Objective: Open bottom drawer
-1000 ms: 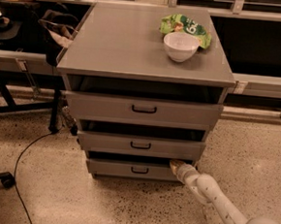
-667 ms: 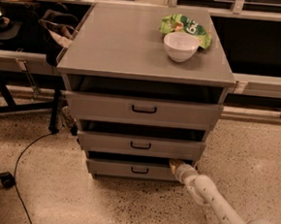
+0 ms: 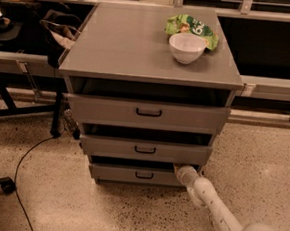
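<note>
The grey cabinet [image 3: 149, 57] has three drawers, all slightly pulled out. The bottom drawer [image 3: 130, 174] is the lowest and narrowest, with a small black bar handle [image 3: 144, 175]; a dark gap shows above its front panel. My gripper [image 3: 181, 170] sits at the drawer's upper right corner, at the end of the white arm [image 3: 213, 208] that reaches in from the lower right. The gripper's tip is tucked against the drawer's top edge under the middle drawer [image 3: 145, 149].
A white bowl [image 3: 186, 47] and a green snack bag [image 3: 194, 27] lie on the cabinet top. A black cable [image 3: 26, 163] runs over the speckled floor on the left. Chair legs and a caster [image 3: 6, 184] stand at the left.
</note>
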Tool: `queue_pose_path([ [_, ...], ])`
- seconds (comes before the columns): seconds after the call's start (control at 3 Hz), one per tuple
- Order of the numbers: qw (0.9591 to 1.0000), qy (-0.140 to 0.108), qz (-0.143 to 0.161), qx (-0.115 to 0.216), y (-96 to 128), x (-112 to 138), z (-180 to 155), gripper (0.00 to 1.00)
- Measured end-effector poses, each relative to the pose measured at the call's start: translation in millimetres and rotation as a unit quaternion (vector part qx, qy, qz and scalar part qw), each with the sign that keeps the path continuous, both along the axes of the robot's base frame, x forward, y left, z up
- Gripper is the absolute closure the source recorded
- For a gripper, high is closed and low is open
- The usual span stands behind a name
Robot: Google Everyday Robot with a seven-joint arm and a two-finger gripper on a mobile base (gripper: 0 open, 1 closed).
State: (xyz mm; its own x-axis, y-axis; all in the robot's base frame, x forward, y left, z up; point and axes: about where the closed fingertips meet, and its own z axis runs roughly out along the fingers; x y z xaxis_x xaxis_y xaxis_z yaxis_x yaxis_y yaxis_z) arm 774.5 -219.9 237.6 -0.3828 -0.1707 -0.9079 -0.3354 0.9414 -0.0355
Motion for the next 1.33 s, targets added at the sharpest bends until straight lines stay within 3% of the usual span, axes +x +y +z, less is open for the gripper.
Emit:
queue_pose_path([
  [0.67,0.9999,0.003,0.011,-0.005,7.7,11.9,-4.5,1.00],
  [1.33,0.9982,0.046,0.038,0.000,15.0,3.9,-17.8,1.00],
])
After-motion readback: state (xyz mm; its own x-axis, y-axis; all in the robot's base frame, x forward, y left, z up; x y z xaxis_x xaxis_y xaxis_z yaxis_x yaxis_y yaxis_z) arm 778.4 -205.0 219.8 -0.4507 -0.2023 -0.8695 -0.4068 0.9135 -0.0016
